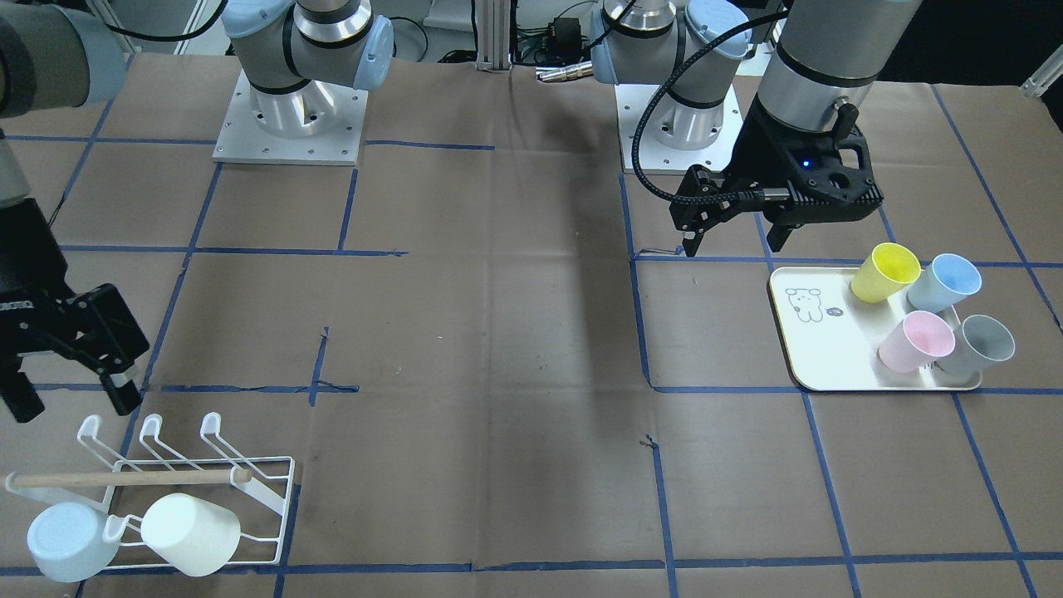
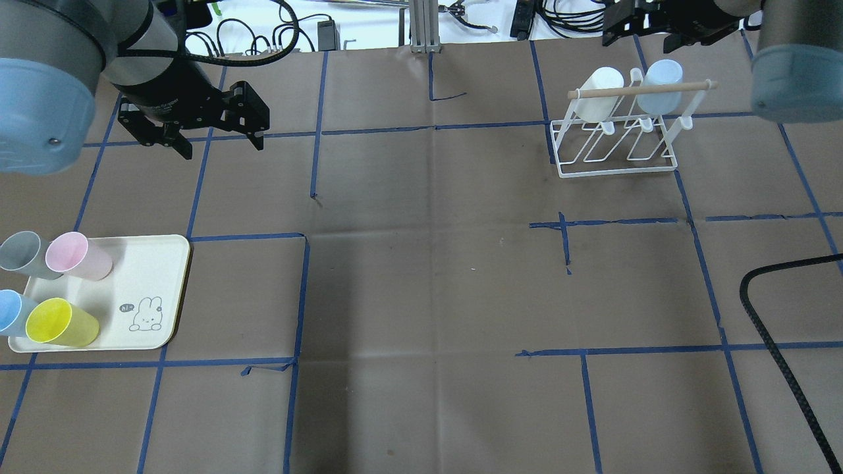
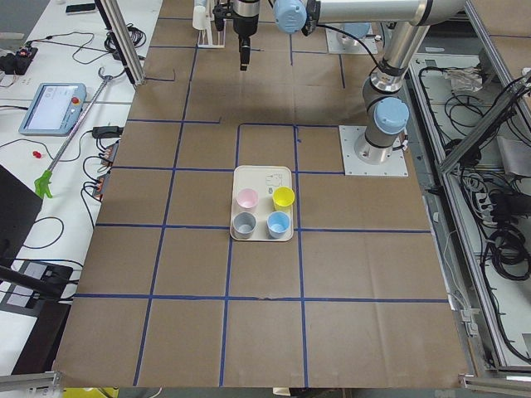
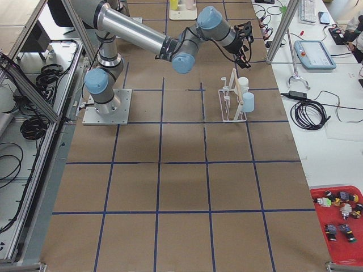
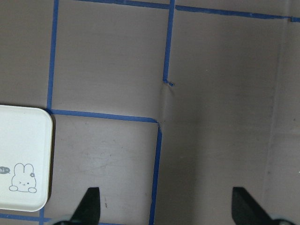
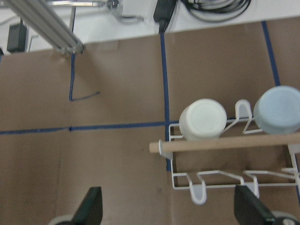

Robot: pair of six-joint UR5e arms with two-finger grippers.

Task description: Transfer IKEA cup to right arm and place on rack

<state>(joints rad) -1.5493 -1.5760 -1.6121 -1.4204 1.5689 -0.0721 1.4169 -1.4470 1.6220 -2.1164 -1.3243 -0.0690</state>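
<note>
Four IKEA cups stand upright on the cream tray [image 1: 818,353]: yellow [image 1: 885,272], blue [image 1: 943,282], pink [image 1: 916,340] and grey [image 1: 978,344]. A white cup [image 1: 191,533] and a pale blue cup [image 1: 65,541] hang on the white wire rack [image 1: 266,490] under its wooden dowel [image 1: 124,478]. My left gripper [image 1: 734,243] is open and empty, above the table just behind the tray. My right gripper [image 1: 71,400] is open and empty, just above the rack's back prongs. In the right wrist view the rack [image 6: 187,180] and both hung cups lie ahead of the open fingers.
Brown paper with blue tape lines covers the table [image 2: 428,263]. The tray [image 2: 151,263] is at the near left in the overhead view and the rack [image 2: 619,168] at the far right. A black ribbed cable [image 2: 757,316] loops in at the right edge.
</note>
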